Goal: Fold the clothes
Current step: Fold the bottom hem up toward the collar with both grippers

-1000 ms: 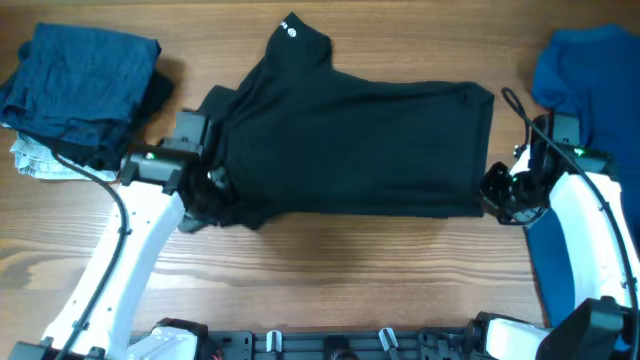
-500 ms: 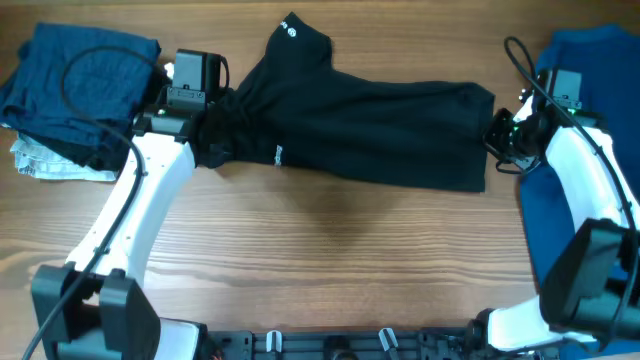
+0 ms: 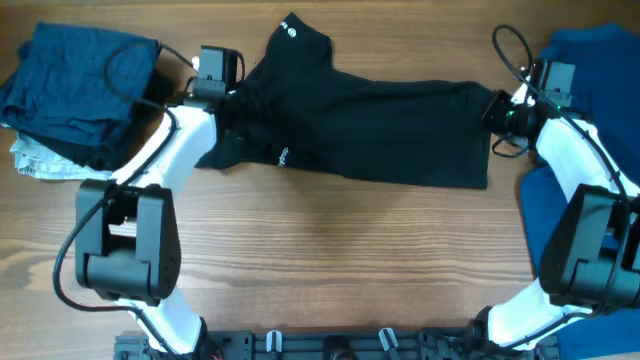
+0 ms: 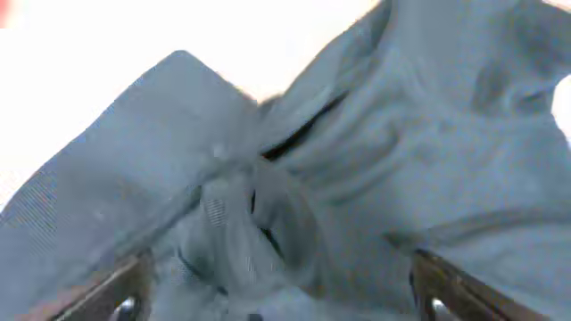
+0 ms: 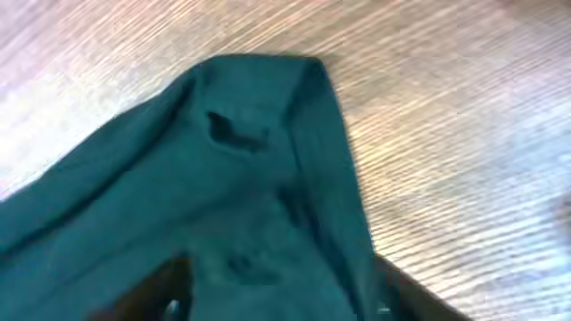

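Now left gripper point(image 4: 285, 290) and right gripper point(image 5: 281, 287), jaws apart (1 per end); black shirt point(image 3: 380, 130) between.

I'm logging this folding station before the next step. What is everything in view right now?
black shirt: 1, black, partly folded across the far middle of the table
navy folded pieces: 1 stack, navy, far left corner
pale cloth: 1, whitish, sticking out under the navy stack
royal-blue shirt: 1, royal blue, right edge
table: 1, brown wood
left arm: 1, white and black, left side
right arm: 1, white and black, right side
left gripper: 1, dark, open at the black shirt's left end
right gripper: 1, dark, open at its right end
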